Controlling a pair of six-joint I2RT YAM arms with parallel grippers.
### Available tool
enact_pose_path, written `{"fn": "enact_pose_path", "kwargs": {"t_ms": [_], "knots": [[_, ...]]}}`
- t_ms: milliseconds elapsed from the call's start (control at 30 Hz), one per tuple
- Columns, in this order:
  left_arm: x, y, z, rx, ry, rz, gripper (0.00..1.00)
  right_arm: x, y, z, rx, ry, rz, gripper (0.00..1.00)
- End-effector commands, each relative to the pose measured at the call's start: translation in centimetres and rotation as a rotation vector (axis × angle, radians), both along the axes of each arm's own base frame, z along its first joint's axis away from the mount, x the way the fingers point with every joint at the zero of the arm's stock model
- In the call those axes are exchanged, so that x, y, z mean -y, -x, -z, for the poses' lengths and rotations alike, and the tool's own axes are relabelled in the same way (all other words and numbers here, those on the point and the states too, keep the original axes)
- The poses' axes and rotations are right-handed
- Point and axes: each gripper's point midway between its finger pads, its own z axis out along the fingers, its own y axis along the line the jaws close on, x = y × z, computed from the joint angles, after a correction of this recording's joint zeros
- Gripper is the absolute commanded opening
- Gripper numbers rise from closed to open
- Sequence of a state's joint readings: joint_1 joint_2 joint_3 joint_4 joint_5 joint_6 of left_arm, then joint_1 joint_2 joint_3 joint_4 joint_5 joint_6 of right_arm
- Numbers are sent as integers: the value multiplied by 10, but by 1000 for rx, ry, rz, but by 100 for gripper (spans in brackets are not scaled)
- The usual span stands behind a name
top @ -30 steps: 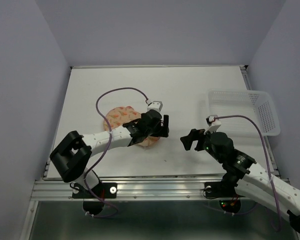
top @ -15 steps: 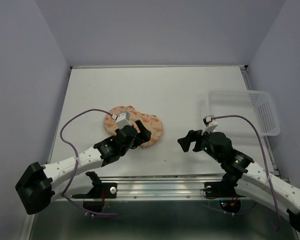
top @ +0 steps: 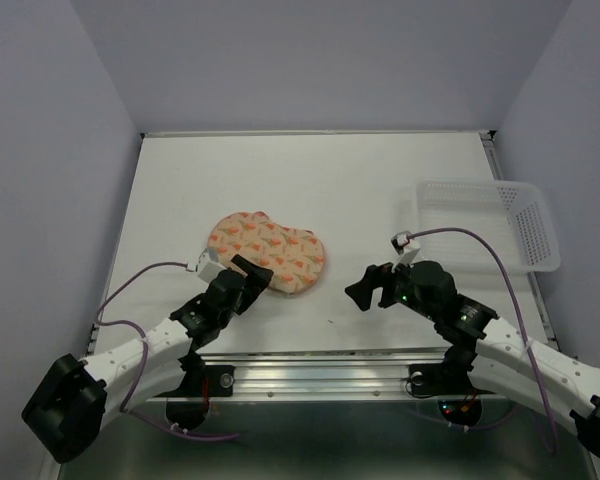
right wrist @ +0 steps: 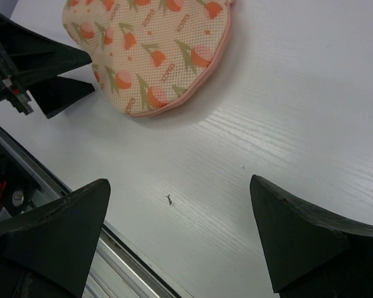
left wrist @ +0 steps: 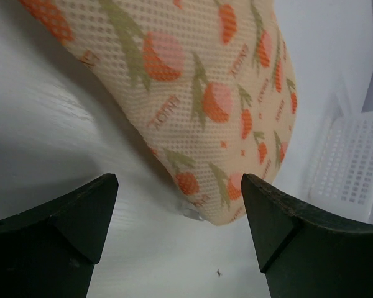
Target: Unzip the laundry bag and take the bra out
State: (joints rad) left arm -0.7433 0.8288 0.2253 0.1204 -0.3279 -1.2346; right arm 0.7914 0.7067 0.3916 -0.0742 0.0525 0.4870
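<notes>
On white tabletop (top: 380, 180), left of centre: soft peach-pink mesh laundry bag (top: 267, 252) with orange-red print, flat; contents hidden, zip pull unclear. Left pincer (top: 257, 267) low beside bag's near-left edge, spread wide, empty. Right pincer (top: 363, 283) well right of bag, spread, empty, aimed leftward. White mesh basket (top: 525, 225) cropped in left-wrist view.

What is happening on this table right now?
Two robot arms are working on a peach laundry bag that lies flat on the white table. The left gripper is at the bag's near edge, jaws open, gripping nothing. The right gripper hovers off to the bag's right, also open and empty. The bag looks closed, and no bra is visible.
</notes>
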Motion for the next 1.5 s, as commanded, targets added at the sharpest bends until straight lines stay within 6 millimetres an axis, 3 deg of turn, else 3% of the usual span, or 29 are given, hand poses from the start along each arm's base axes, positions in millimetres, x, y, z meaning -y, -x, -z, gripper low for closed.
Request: {"fn": "enact_pose_path", "kwargs": {"t_ms": [0,333,567,700,833,900,1000,1033,1233,1467], "knots": [[0,-18,-5,51,100,-36,92,-8,-1,-16,55,-46,-43,100],[-8,-28,5,56,121,-100,91,-14,5,-21,74,-62,-102,100],[2,-35,16,29,131,-81,84,-24,8,-25,73,-78,-152,100],[9,-36,25,10,145,-63,76,-30,12,-24,76,-79,-200,100],[12,-34,27,8,177,-59,56,-34,14,-19,67,-72,-228,100],[16,-37,20,26,182,-39,49,-40,20,-16,56,-76,-278,100],[23,-39,9,54,183,-3,17,-49,23,-15,43,-101,-323,100],[24,-41,5,63,190,-1,12,-52,22,-16,47,-111,-328,100],[33,-49,-26,106,252,-1,2,-65,15,-10,22,-140,-333,93],[44,-62,-57,135,305,-46,0,-89,-2,-2,60,-173,-225,77]]}}
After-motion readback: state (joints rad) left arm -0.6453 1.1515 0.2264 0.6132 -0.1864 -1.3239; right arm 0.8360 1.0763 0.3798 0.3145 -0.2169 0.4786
